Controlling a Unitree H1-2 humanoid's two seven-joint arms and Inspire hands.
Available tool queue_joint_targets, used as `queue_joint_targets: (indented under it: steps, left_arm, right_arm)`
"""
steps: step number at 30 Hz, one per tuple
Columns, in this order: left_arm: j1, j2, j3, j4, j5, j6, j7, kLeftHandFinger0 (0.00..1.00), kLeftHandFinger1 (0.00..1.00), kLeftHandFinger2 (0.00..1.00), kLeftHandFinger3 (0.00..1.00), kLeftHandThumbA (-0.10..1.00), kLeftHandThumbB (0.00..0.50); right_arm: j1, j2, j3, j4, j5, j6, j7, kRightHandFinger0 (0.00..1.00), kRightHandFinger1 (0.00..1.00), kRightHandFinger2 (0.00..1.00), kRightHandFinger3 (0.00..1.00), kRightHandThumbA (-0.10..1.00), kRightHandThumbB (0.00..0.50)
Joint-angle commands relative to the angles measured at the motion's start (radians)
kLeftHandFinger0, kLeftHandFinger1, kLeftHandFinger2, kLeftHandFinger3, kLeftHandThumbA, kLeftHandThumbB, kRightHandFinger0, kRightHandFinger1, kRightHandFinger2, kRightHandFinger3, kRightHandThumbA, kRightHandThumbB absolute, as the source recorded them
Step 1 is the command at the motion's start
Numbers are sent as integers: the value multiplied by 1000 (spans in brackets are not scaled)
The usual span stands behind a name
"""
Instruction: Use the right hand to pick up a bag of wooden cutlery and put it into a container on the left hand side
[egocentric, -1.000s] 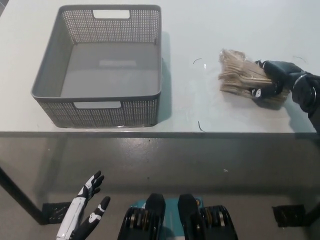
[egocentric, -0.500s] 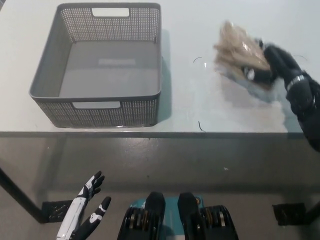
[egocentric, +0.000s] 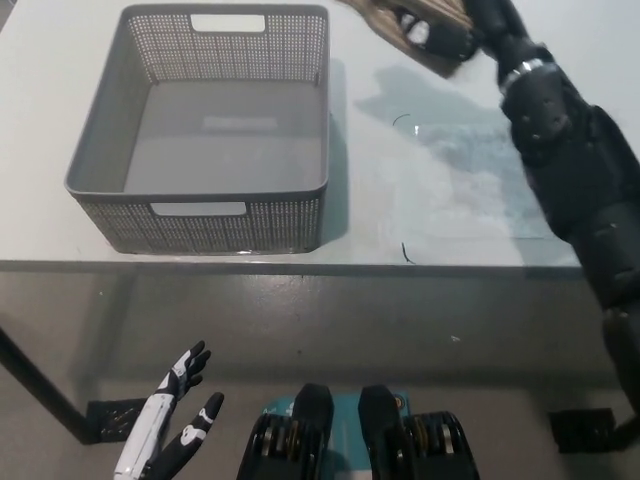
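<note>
Bag's up, right by the basket!
Right hand is clenched around the bag of wooden cutlery, above the tabletop beside the grey basket's far right corner; left hand hangs low, fingers spread.

Light falls bright and even on the pale counter, from overhead and slightly from 9 o'clock. The grey basket throws a soft shadow along its side toward 3 o'clock, and a pale sheen lies on its floor. Under the black right arm the counter shows a faint, mottled shadow. At 12 to 1 o'clock the bag of wooden cutlery and the right hand are smeared soft and cut off by the frame's edge. The floor is dim, and the left hand at 7 o'clock reads sharp.
</note>
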Motion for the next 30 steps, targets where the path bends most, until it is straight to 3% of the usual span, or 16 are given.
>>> queue_joint_targets:
  steps: [1, 3, 6, 11, 13, 16, 25, 26, 27, 28, 29, 30]
  left_arm:
    - [7, 18, -9, -15, -11, -16, -16, 1000, 1000, 1000, 1000, 765, 117]
    - [5, 17, -12, -12, -11, -15, -19, 1000, 1000, 1000, 1000, 763, 114]
    - [6, 15, -13, -10, -5, -20, -16, 1000, 1000, 1000, 1000, 764, 121]
    - [8, 12, -19, 2, 2, -31, -13, 1000, 1000, 1000, 1000, 778, 128]
    - [8, 10, -20, -1, 2, -29, -12, 1000, 1000, 1000, 1000, 774, 126]
    - [2, 12, -24, 3, 21, -34, -3, 1000, 1000, 1000, 1000, 785, 120]
    - [3, 21, -27, -24, 41, -18, -3, 1000, 1000, 1000, 1000, 777, 109]
    - [1, 21, -26, -23, 44, -18, -2, 1000, 1000, 1000, 1000, 779, 114]
    - [-1, 23, -27, -23, 46, -19, -4, 1000, 1000, 1000, 1000, 778, 109]
    - [-2, 24, -26, -23, 47, -19, -4, 1000, 1000, 1000, 1000, 778, 109]
    - [-2, 24, -27, -22, 49, -20, -4, 1000, 1000, 1000, 1000, 778, 109]
    - [-2, 25, -27, -23, 55, -17, -3, 1000, 1000, 1000, 1000, 790, 116]
  right_arm:
    - [-110, 53, 22, -42, 10, -46, -18, 0, 417, 798, 739, -100, 176]
    - [-124, 85, 48, -30, -16, -51, -37, 0, 384, 811, 770, -100, 158]
    - [-142, 118, 78, -1, -34, -74, -68, 0, 355, 827, 846, -100, 183]
    - [-163, 197, 107, 25, -29, -58, -76, 0, 414, 844, 915, -100, 184]
    - [-170, 226, 112, 48, -27, -61, -75, 0, 393, 795, 892, -100, 188]
    - [-177, 243, 131, 93, -46, -89, -106, 0, 378, 785, 874, -100, 187]
    - [-154, 255, 157, 100, -55, -36, -69, 7, 411, 795, 867, -100, 171]
    - [-155, 253, 154, 104, -49, -35, -58, 34, 432, 785, 849, -100, 181]
    - [-156, 245, 157, 112, -48, -44, -45, 122, 460, 723, 787, -85, 197]
    - [-156, 242, 160, 114, -51, -48, -44, 175, 487, 717, 800, 5, 186]
    - [-155, 238, 164, 113, -55, -52, -42, 206, 444, 618, 716, 97, 186]
    - [-150, 227, 167, 93, -52, -31, -2, 479, 700, 866, 979, 443, 236]
